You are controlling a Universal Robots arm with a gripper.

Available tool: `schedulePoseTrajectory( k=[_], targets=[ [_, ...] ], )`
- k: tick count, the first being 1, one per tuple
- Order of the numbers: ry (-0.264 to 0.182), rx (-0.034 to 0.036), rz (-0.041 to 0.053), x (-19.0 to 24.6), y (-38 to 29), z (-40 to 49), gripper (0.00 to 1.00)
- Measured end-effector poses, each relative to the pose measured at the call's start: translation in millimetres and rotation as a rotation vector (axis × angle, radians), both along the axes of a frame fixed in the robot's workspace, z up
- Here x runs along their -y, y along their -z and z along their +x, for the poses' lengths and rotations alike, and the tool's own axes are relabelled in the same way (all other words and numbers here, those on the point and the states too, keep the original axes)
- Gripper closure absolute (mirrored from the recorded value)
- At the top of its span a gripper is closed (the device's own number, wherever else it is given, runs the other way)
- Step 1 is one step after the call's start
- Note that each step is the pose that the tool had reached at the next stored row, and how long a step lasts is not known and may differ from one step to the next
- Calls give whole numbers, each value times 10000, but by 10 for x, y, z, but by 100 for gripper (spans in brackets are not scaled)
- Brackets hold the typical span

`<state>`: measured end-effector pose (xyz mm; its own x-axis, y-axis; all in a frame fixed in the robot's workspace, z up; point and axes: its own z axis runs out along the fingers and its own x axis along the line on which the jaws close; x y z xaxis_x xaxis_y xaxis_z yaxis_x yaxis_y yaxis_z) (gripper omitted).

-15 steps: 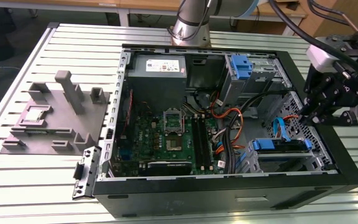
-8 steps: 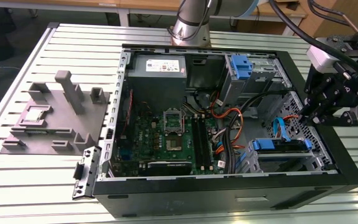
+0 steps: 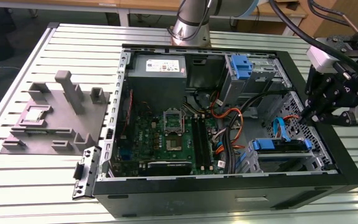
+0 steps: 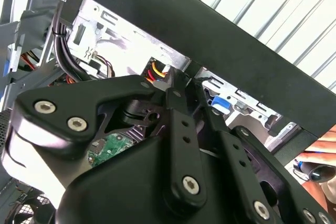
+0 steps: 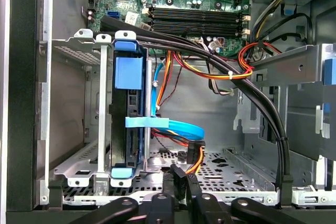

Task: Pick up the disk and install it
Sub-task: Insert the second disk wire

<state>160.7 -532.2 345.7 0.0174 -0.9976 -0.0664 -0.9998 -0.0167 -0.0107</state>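
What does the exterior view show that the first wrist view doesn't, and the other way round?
Exterior view: the slatted table, a grey plastic stand beside the computer, and the arm's base. First wrist view: a black plug hanging on orange wires, seen close. Both: the green board and the disk standing in its blue bracket.

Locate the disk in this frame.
The disk sits in the drive cage at the case's lower corner on the exterior view's right, below the gripper; in the first wrist view it stands beside blue cables.
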Motion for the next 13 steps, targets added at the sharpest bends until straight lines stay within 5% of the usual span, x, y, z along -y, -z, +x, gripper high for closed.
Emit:
schedulePoseTrajectory(
  k=[13],
  targets=[
    [0, 0, 2, 0, 4, 0, 83]
  ],
)
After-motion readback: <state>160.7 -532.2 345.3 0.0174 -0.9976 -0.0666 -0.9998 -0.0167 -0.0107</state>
